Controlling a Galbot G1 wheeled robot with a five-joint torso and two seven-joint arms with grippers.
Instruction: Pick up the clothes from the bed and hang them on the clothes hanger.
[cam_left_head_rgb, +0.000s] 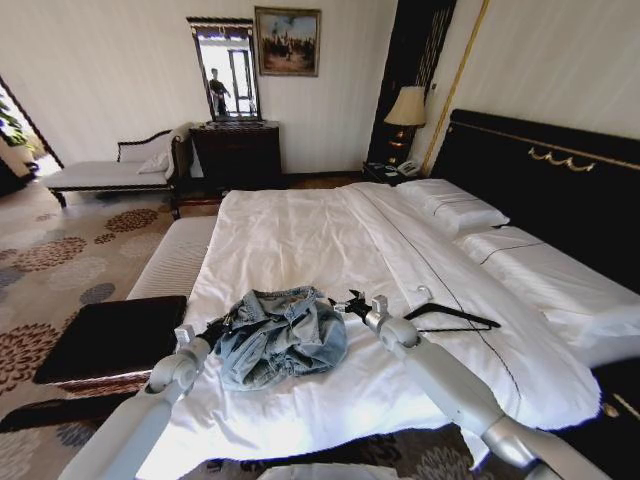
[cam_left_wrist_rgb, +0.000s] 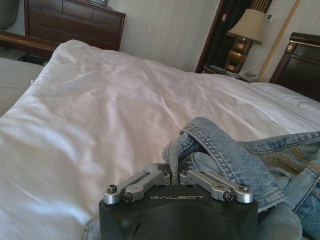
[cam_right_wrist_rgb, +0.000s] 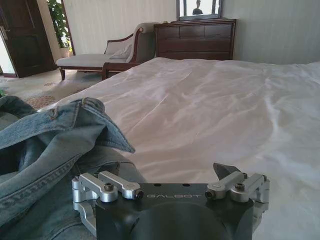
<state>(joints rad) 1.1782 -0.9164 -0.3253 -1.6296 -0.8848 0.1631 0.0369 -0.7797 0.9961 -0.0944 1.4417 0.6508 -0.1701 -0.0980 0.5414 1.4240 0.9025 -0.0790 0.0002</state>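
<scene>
White sheets fill the foreground: the bed (cam_left_head_rgb: 300, 240), rumpled, with patterned carpet (cam_left_head_rgb: 60, 250) off its side. The denim jacket (cam_left_head_rgb: 280, 335) lies bunched on the near part of the sheet. The left gripper (cam_left_head_rgb: 215, 330) is at the heap's left edge, fingers pinched together on a fold of denim. The right gripper (cam_left_head_rgb: 350, 303) sits just beside the heap's right edge, fingers spread, holding nothing. Right of it, the black hanger (cam_left_head_rgb: 450, 318) lies flat. Farther back: pillows (cam_left_head_rgb: 450, 208), dresser (cam_left_head_rgb: 237, 152), lamp (cam_left_head_rgb: 406, 106).
</scene>
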